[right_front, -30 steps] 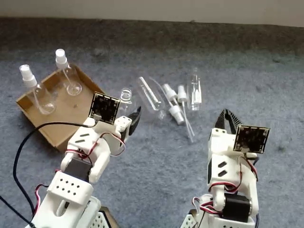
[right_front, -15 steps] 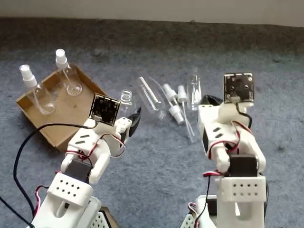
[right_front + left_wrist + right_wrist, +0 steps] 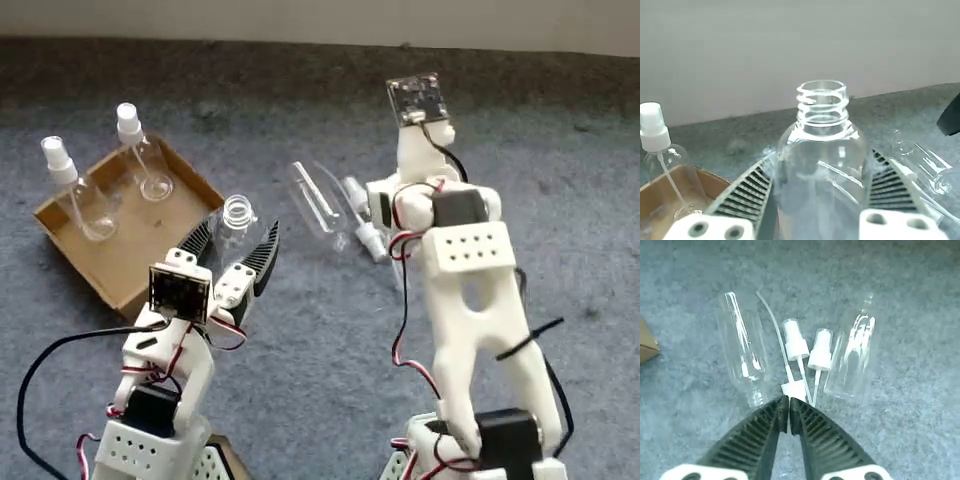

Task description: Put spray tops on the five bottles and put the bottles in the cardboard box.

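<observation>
The grey, carpet-like worktop (image 3: 560, 200) filled the high view, with a paler strip along the top edge. The right arm (image 3: 470, 290) rose from the lower right toward the upper centre of that view, and the left arm (image 3: 160, 400) stood in the lower left. The cardboard box (image 3: 140, 250), a shallow open tray, lay in the upper left, and two capped bottles stood upright inside it, one (image 3: 85, 200) near its left corner and the other (image 3: 150, 170) toward its far side, each clear and with a white spray top fitted. The left tool (image 3: 238, 238) gripped an open-necked bottle (image 3: 235, 225) upright just right of the box; in the left wrist view its ribbed fingers (image 3: 745, 192) pressed both sides of the clear body (image 3: 820, 165), with the threaded neck bare at mid-frame. I could make out no label or print on this bottle. A first loose bottle (image 3: 742, 347) lay on its side at the centre left of the right wrist view, and a second loose bottle (image 3: 852, 357) lay at the centre right. The right tool (image 3: 789, 410) hung at the bottom centre of that view with its jaws drawn together to a thin slit. Between the two lying bottles were two loose spray tops (image 3: 796, 342) (image 3: 821, 352) side by side, and a third spray top (image 3: 795, 389) lay right at the tool's tips; whether the tips pinched it could not be told. A thin dip tube (image 3: 771, 325) curved up beside the first loose bottle.
</observation>
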Action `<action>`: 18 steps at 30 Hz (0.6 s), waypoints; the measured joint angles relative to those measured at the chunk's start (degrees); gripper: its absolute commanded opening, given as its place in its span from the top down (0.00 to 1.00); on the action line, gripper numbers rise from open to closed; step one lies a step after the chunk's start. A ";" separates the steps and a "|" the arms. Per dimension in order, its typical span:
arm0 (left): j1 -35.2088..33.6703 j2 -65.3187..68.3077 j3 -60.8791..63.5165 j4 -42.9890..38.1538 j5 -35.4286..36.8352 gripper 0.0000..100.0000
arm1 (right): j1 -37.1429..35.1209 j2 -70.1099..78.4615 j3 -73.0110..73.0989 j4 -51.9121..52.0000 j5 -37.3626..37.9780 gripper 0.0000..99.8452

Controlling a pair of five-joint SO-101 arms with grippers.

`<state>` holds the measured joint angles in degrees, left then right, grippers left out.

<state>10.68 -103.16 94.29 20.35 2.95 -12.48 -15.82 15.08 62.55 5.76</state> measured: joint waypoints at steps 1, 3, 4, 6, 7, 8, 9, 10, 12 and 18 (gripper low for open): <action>0.00 0.09 0.35 0.00 0.00 0.93 | 0.00 2.90 -2.46 1.14 0.00 0.99; 0.00 0.26 0.97 0.00 0.00 0.93 | 0.18 9.05 -7.38 3.16 0.00 0.95; 0.00 0.26 1.05 0.00 0.00 0.93 | 0.26 12.13 -9.76 4.13 0.00 0.93; 0.00 0.26 1.41 0.00 0.00 0.93 | 0.09 18.02 -14.24 5.98 0.00 0.89; 0.26 0.26 1.49 0.00 0.00 0.93 | 0.00 21.10 -16.62 6.68 0.00 0.89; 0.79 0.26 1.49 0.00 0.00 0.93 | 0.00 23.91 -18.99 7.12 0.00 0.89; 1.41 0.35 1.58 0.00 0.00 0.93 | -0.09 26.64 -21.45 7.47 0.00 0.89; 2.02 0.35 1.67 0.00 0.00 0.93 | 0.00 29.19 -23.91 7.56 0.00 0.89; 3.16 0.35 1.67 0.00 0.00 0.93 | 0.18 33.76 -28.31 7.65 0.00 0.89; 3.52 0.35 1.76 0.00 0.00 0.93 | 0.09 45.98 -40.79 10.81 0.00 0.88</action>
<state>14.20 -102.81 96.04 20.35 2.95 -12.40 30.15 -25.71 73.36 5.76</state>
